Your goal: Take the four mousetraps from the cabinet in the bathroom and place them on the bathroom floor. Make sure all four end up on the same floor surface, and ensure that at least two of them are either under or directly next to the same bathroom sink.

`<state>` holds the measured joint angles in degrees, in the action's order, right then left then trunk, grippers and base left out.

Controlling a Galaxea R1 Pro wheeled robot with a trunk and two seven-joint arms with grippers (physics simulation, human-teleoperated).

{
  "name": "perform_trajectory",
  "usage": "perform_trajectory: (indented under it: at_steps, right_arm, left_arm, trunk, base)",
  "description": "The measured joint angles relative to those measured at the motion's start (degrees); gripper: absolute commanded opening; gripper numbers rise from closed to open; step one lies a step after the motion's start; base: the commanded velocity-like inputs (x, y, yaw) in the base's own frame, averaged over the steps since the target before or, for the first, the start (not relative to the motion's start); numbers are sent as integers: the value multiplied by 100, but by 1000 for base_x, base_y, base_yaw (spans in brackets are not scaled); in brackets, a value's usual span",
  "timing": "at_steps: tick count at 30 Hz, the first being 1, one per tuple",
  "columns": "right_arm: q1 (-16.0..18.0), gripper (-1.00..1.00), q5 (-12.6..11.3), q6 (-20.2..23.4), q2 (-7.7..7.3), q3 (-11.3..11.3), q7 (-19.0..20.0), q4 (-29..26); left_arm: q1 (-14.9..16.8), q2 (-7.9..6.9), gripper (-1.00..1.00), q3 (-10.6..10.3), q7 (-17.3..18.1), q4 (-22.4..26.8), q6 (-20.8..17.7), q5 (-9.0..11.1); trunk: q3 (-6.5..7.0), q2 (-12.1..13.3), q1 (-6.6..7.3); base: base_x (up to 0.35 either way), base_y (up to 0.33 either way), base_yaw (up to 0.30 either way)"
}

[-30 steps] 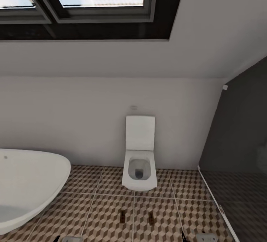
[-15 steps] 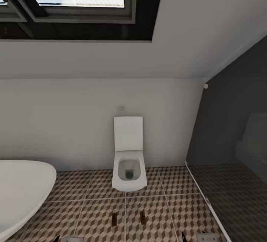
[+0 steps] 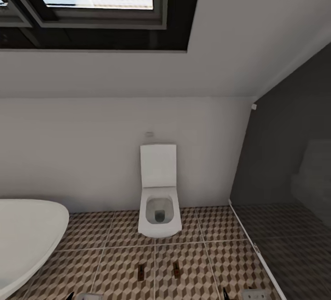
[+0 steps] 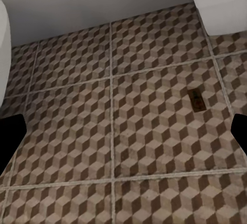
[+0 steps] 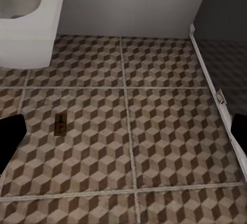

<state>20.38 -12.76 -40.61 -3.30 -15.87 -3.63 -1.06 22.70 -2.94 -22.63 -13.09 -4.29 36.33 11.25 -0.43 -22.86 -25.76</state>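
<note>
Cube-patterned bathroom floor [image 3: 115, 263] lies before us; two mousetraps [image 3: 141, 271] rest before a white toilet [image 3: 158, 189], bathtub [image 3: 23, 240] alongside; both our claws gape empty.

No text, label, brand or number can be read in any view. No sign is seen either.

Two mousetraps, one [image 3: 141, 271] and the other [image 3: 176, 269], lie flat on the bathroom floor [image 3: 202, 263], apart, on neighbouring cube-patterned tiles. Each is a small tan board, seemingly with a dark middle. They lie roughly parallel.
</note>
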Motion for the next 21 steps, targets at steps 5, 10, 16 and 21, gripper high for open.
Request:
perform_trajectory:
  at_steps: [5,10,16,21]
  right_arm:
    - [0,100,-1,0,27,3,-3,0]
    - [-2,100,0,1,34,2,-3,-1]
    - [-5,100,0,2,37,3,-3,-1]
    - [-5,100,0,2,36,3,-3,-1]
  left_arm:
    - [-1,0,100,0,-1,0,-1,1]
    - [-1,0,100,1,0,0,-4,3]
    - [-3,0,100,1,0,0,-5,3]
    - [-3,0,100,1,1,0,-5,1]
  trunk:
    - [-13,2,0]
    - [-44,4,0]
    - [-90,8,1]
    - [-135,8,1]
  base:
    - [0,0,93]
    - [0,0,33]
    - [0,0,7]
    - [0,0,2]
